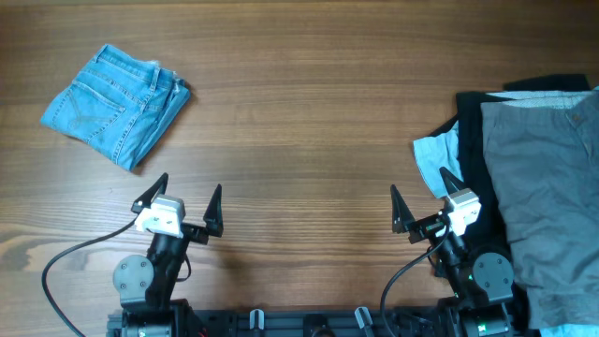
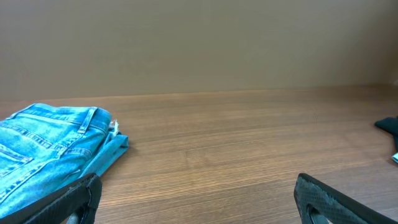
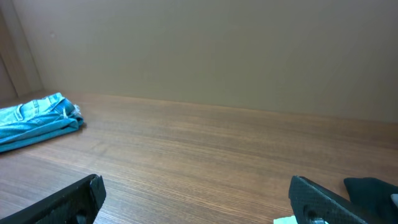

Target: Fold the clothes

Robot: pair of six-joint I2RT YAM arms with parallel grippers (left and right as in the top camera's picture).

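Jeans [image 1: 117,105] lie folded in a compact bundle at the far left of the table [image 1: 309,131], well apart from both arms. Left pincer [image 1: 185,198] and right pincer [image 1: 421,201] are both spread apart and empty at the near edge. Jeans look done, but the heap of grey, black and pale-blue clothes [image 1: 547,178] on the right looks unfolded, so probably more to do.

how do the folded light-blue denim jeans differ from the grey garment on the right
The light-blue denim jeans are folded into a compact bundle; the grey fabric garment lies spread open. The jeans sit alone at the far left; the grey garment lies over black cloth beside pale-blue cloth at the right, running out of frame. Both are clothes on the wooden table.
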